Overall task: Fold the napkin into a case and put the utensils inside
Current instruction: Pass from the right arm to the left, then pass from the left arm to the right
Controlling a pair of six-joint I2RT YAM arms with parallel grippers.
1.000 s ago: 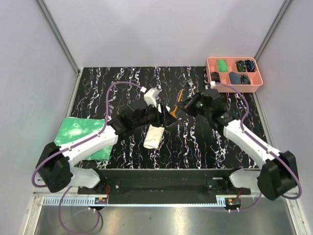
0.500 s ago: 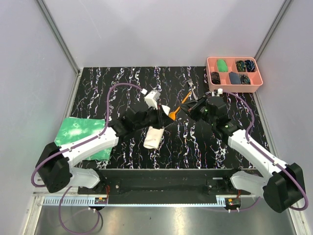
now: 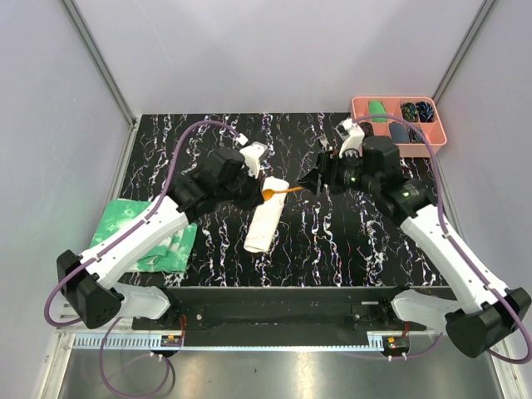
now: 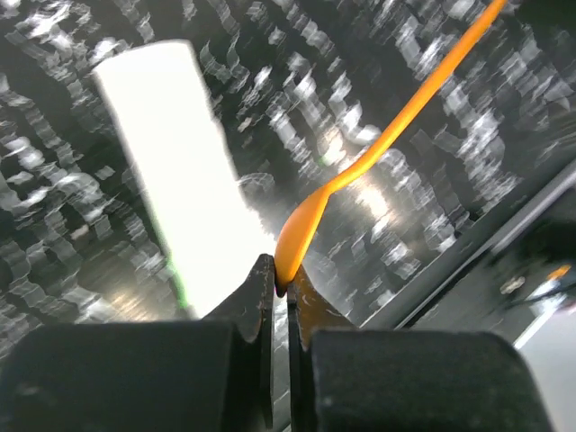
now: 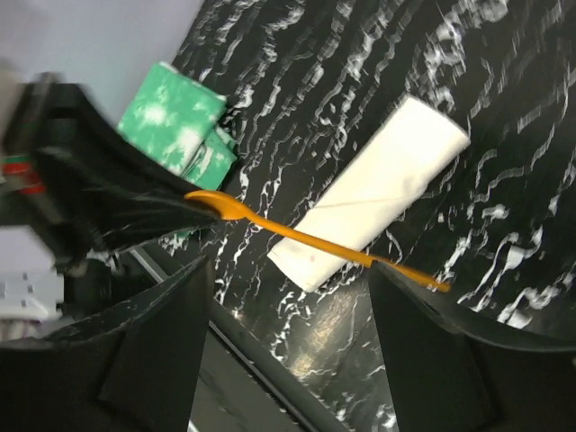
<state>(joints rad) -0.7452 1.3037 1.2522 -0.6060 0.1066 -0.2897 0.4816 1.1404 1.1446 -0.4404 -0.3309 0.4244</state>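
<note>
Over the black marbled bench, the left arm and the right arm are meeting above the middle. A green-and-white cloth is lying at the left edge and a pink compartment tray is sitting at the far right corner, both apart from the working area. The napkin, already folded into a long cream-white case, is lying flat at the centre, its far short end pointing toward the meeting point, probably so a utensil can be slid in lengthwise. The left end effector is pinching the bowl of the orange spoon, holding it in the air near that far end. The right end effector is standing wide, fingers spread either side of the handle end and gripping nothing, so the left alone seems to be carrying the spoon.
</note>
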